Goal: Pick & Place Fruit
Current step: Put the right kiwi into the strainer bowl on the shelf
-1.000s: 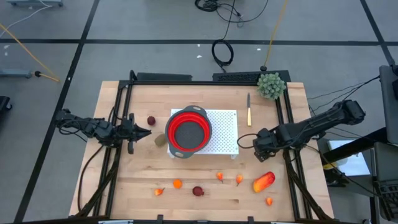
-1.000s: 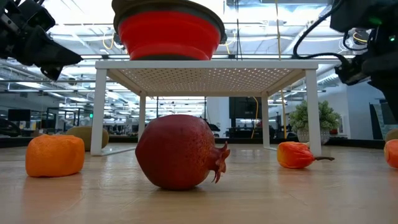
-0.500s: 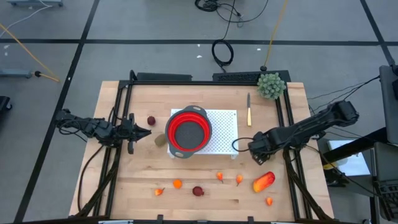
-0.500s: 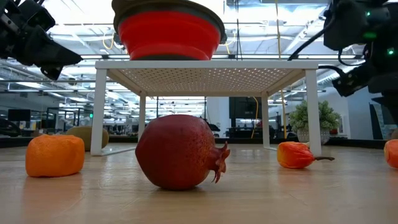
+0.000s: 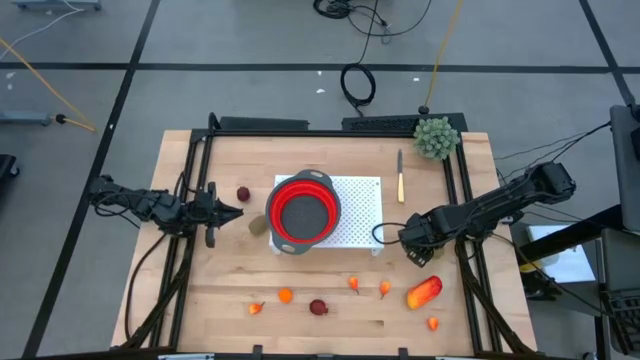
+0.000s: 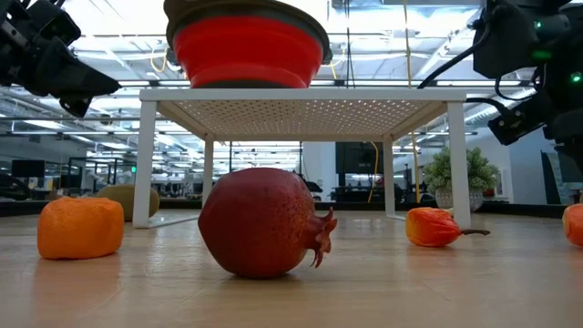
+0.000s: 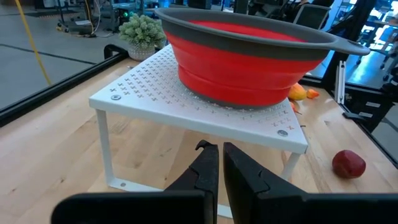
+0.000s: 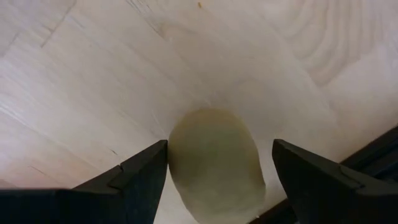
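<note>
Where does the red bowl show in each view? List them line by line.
High view: red bowl at centre, on the left half of the white rack.
Low view: bowl at top centre, on the rack.
Left wrist view: bowl at upper middle, on the rack.
Right wrist view: not in it.
Shared landmark: the white rack.
</note>
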